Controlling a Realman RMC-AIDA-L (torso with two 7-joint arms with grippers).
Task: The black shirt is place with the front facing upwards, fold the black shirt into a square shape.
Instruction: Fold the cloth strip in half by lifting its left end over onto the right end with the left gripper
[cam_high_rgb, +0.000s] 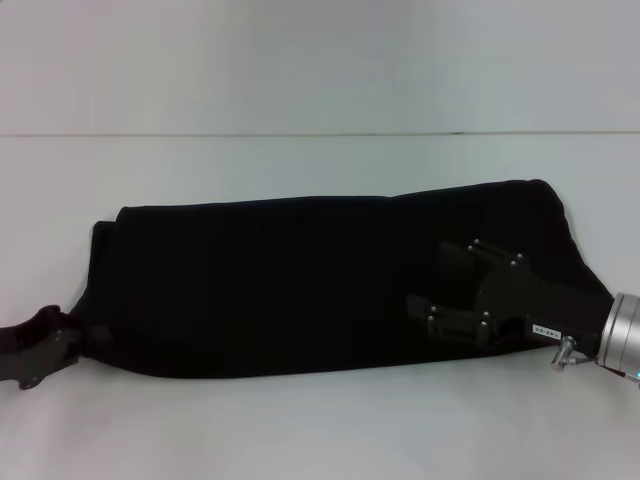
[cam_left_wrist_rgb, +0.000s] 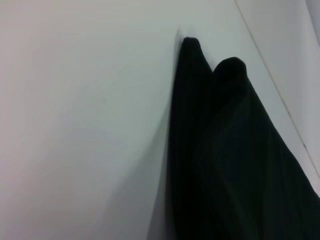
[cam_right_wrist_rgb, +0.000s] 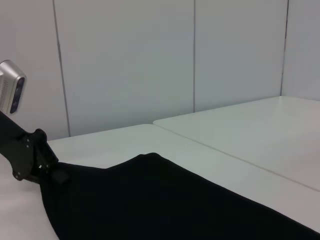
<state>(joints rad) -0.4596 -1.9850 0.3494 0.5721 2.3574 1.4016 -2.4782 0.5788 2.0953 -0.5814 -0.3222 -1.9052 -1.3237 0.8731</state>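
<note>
White tabletop (cam_high_rgb: 300, 430) stretches under everything, with pale wall panels behind it in the right wrist view. Across the middle lies the shirt (cam_high_rgb: 300, 290), already doubled into a long black band running left to right; no lettering or neck label shows, so the front seems to be folded inward. The left gripper (cam_high_rgb: 75, 340) sits at the band's near left corner, touching the cloth, and the right wrist view shows it at that same end (cam_right_wrist_rgb: 50, 172), apparently nipping the edge, though I cannot tell for sure whether its fingers are closed on the cloth. The right gripper (cam_high_rgb: 450, 290) lies over the band's right end, its two fingers spread apart with black fabric beneath them; whether any cloth is caught between them cannot be told. The left arm alone is working at its end, probably to pull it outward before the band is shortened toward a square. The left wrist view shows only two rounded cloth corners (cam_left_wrist_rgb: 230, 67) against bare table.
</note>
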